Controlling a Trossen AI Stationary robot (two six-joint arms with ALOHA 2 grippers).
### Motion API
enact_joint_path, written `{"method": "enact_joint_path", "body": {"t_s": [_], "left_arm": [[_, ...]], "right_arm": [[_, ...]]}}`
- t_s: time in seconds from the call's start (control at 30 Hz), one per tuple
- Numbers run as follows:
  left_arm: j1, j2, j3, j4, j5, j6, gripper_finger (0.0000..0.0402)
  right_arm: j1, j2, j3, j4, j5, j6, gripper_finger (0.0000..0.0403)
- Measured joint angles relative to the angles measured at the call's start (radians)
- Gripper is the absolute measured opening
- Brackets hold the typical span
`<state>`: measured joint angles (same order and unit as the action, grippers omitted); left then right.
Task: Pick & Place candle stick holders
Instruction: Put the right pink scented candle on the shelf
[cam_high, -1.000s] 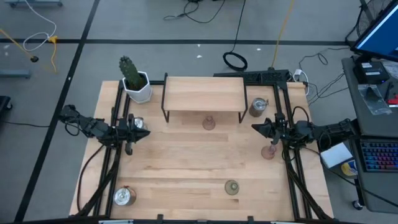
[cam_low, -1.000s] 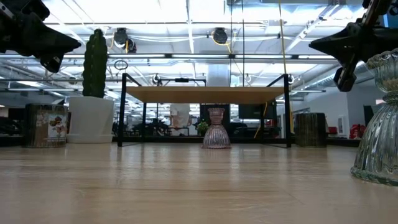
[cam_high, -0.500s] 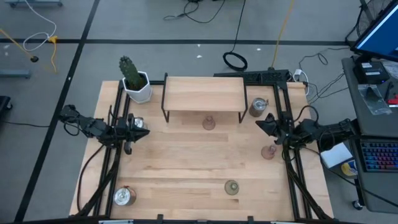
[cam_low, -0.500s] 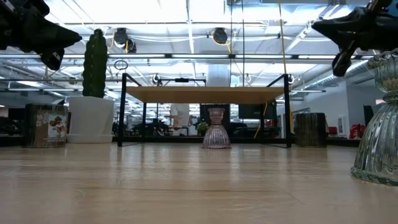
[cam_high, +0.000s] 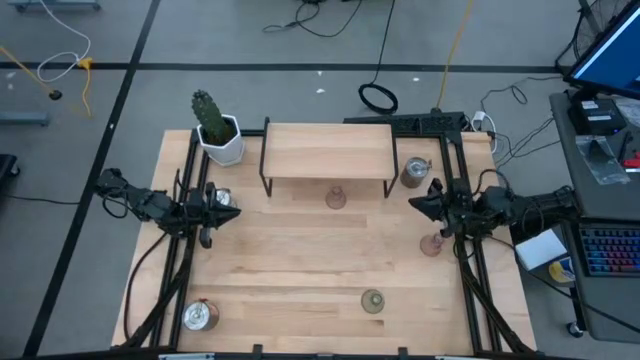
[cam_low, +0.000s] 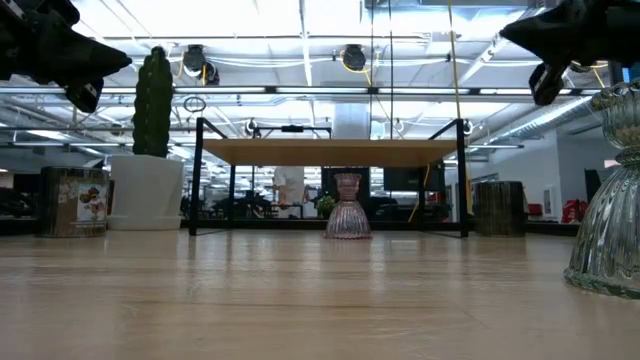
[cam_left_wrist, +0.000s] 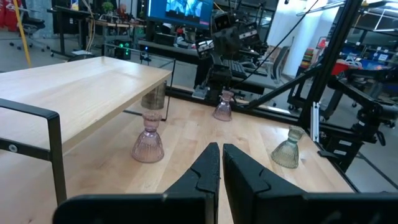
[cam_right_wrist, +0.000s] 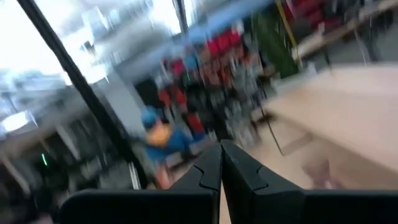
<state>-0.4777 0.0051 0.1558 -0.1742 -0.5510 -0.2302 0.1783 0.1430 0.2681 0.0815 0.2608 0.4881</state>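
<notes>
Right hand (cam_high: 412, 206) closed, empty, above pink holder (cam_high: 432, 244). Left hand (cam_high: 209, 240) closed, idle. Ribbed glass: light, brittle, slick; grip narrow waist.

Left end effector (cam_left_wrist: 221, 163) with fingers nearly together over a wooden tabletop (cam_left_wrist: 186, 134). A pink holder (cam_left_wrist: 148, 142) stands under the shelf's (cam_left_wrist: 74, 93) edge; another pink holder (cam_left_wrist: 223, 107) sits beyond it; a green holder (cam_left_wrist: 289, 148) stands nearer.

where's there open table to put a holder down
Widest bare wood lies mid-table, bordered by the pink holder under the shelf, the olive holder and the left gripper. The right edge is crowded: right gripper, silver cup, second pink holder.
</notes>
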Motion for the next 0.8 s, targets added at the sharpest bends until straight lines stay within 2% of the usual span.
{"method": "enact_joint_path", "body": {"t_s": [0.23, 0.5, 0.63, 0.8], "left_arm": [[0.000, 0.000, 0.000, 0.000, 0.000, 0.000, 0.0021], [0.000, 0.000, 0.000, 0.000, 0.000, -0.002, 0.0021], [0.000, 0.000, 0.000, 0.000, 0.000, -0.003, 0.0021], [0.000, 0.000, 0.000, 0.000, 0.000, -0.003, 0.0021]], "right_arm": [[0.000, 0.178, 0.259, -0.471, -0.011, 0.067, 0.0000], [0.000, 0.405, 0.533, -0.943, -0.152, 0.223, 0.0000], [0.000, 0.496, 0.617, -1.157, -0.223, 0.307, 0.0000], [0.000, 0.574, 0.650, -1.392, -0.326, 0.433, 0.0000]]}}
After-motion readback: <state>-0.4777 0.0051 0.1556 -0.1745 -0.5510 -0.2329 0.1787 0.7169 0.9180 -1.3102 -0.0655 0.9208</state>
